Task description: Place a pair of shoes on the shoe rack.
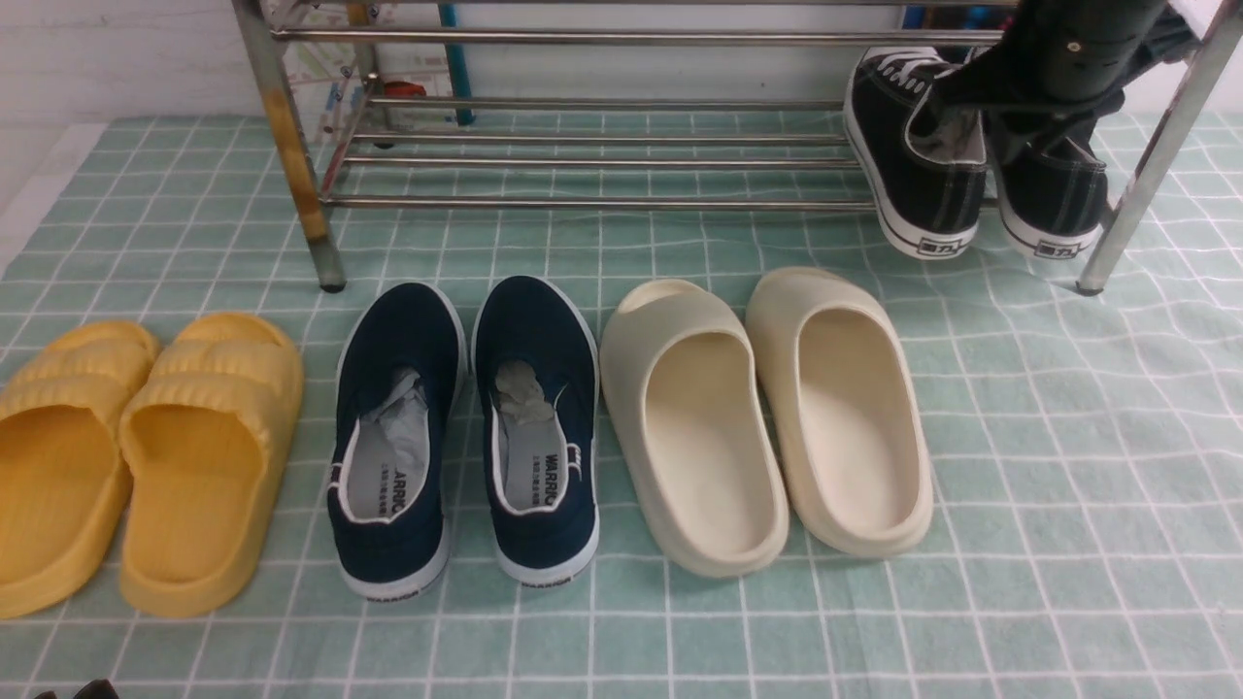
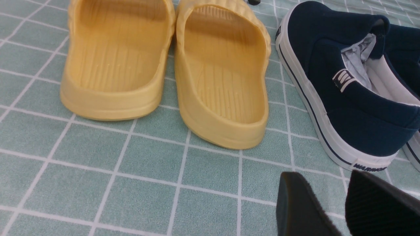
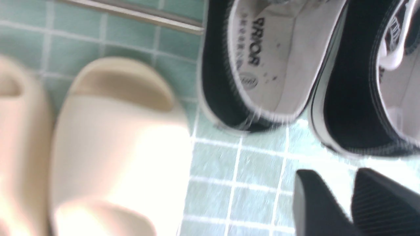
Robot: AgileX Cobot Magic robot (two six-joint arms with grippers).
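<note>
Ana: Black canvas for the uppers, so how will this pair of sneakers behave in the gripper?

Ben: I judge they are rather light. The canvas is soft and may fold inward, but the white rubber sole should be stiffer and not so slippery. Nothing looks fragile.

Ana: And where are they now?

Ben: Both are at the low level of the shoe rack, beside the leg at the robot's right. Their heels come out over the front bar, and they point toward us.

Ana: Is the right gripper holding one?

Ben: No. Its fingers stand apart with no shoe between them, near the heels. The left gripper is also parted and without load, near the yellow slippers.

Ana: If a correction is necessary, where should it take hold?

Ben: I would pinch the back wall at the heel, one finger inside on the lining, one outside, low enough to feel the sole. Better not the laces; they are loose material and would give a poor grip.

Ana: So maybe only a small push is needed?

Ben: Perhaps, against the rubber at the heel, gently, because pressed canvas may collapse.
</note>
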